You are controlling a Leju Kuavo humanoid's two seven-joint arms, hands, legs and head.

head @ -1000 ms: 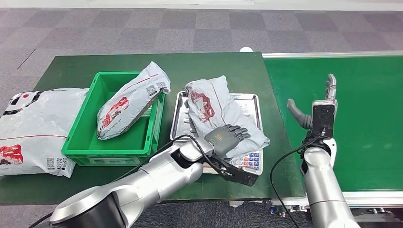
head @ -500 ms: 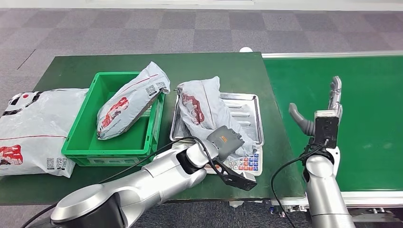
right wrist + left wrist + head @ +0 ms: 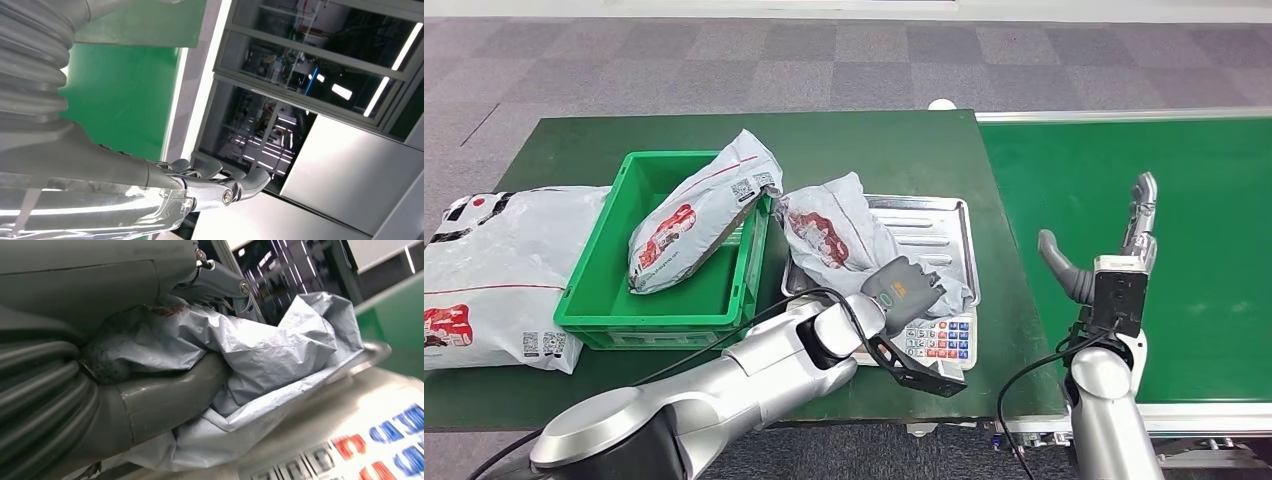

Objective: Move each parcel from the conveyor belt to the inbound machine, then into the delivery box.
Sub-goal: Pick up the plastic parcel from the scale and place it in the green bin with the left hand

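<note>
A crumpled grey parcel with red print (image 3: 834,232) lies partly on the steel tray of the inbound machine (image 3: 934,225), its far end lifted toward the green delivery box (image 3: 599,283). My left hand (image 3: 902,290) grips the parcel's near end; in the left wrist view the grey plastic (image 3: 260,355) is bunched between thumb and fingers. A second grey parcel (image 3: 699,210) leans inside the box over its right wall. My right hand (image 3: 1114,245) stands upright above the green conveyor belt (image 3: 1204,240), fingers spread and holding nothing.
A large grey parcel (image 3: 489,275) lies on the dark green table (image 3: 864,140) left of the box. The machine's keypad (image 3: 939,340) sits at the tray's near edge. A white knob (image 3: 941,104) stands at the table's far edge.
My left hand has swung the parcel's far end leftward, toward the box. The right hand has drifted right and nearer, still open over the belt.
</note>
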